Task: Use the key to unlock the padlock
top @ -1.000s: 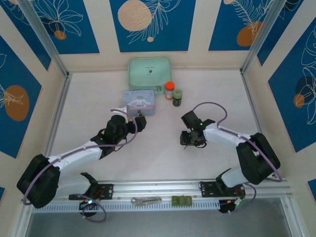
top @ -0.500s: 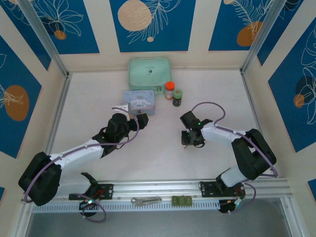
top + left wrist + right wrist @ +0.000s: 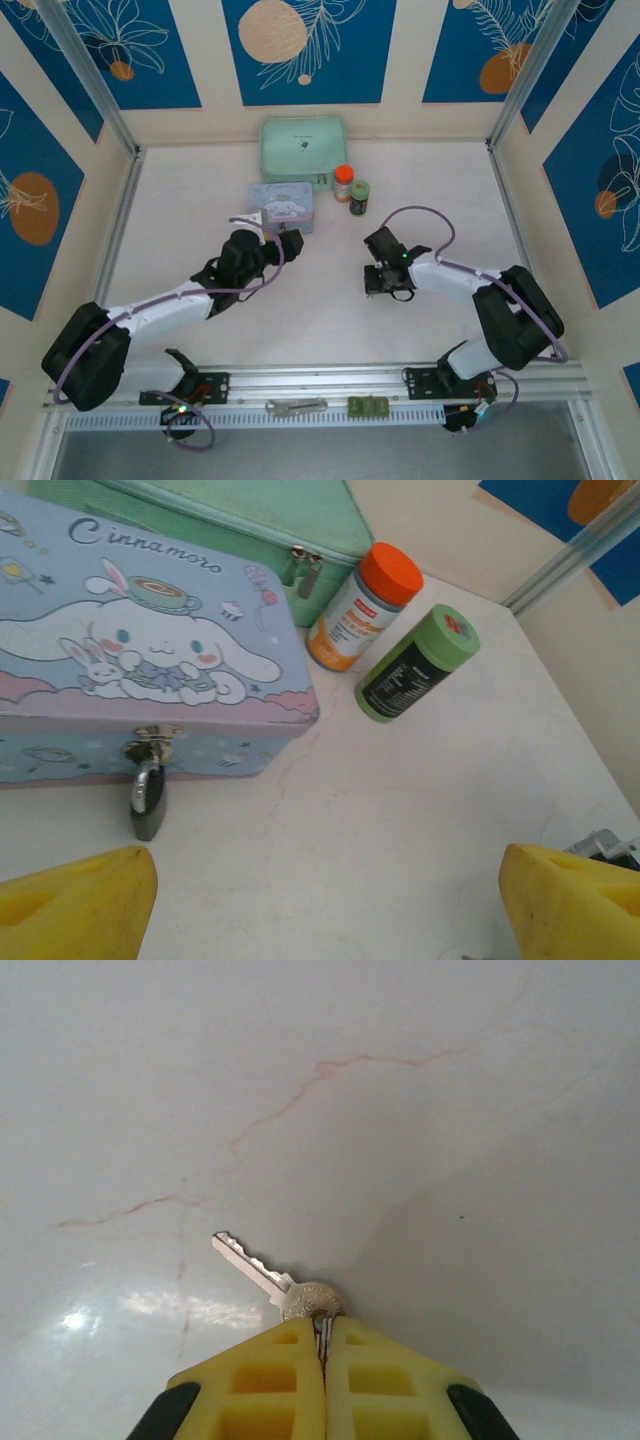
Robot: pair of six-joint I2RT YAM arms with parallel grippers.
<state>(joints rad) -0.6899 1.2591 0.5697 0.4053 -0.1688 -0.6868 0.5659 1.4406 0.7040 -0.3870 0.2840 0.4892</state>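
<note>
Got the key (image 3: 270, 1280) clenched by its bow in the right hand (image 3: 325, 1345), blade poking toward the upper left of the right wrist view, low over the pale bench (image 3: 450, 1110); can't tell whether touching it. In the top view, right hand (image 3: 380, 285) just right of centre, about where it was a second ago, no big travel. Little change on the other side: left hand (image 3: 283, 243) edged slightly up and right over the last second, now parked just below the light blue tin (image 3: 283, 207). In its own wrist view, left hand (image 3: 320, 910) released, spread wide toward the bottom corners, holding nothing. Seeing the padlock (image 3: 148, 798) at lower left of that view, shackle through the tin's front clasp, looks locked, dark body hanging down at the bench. Also orange-capped bottle (image 3: 365, 605) and green-lidded jar (image 3: 418, 662) at upper centre, mint pouch (image 3: 200, 510) along the top edge, all clear of the lock. Reads as pickup done, left side lining up to steady the lock, insertion not started. Key and padlock well apart, so next needs carrying the key across and aligning blade to keyway; keyway not visible, probably underneath, so likely need to tilt the body first
</note>
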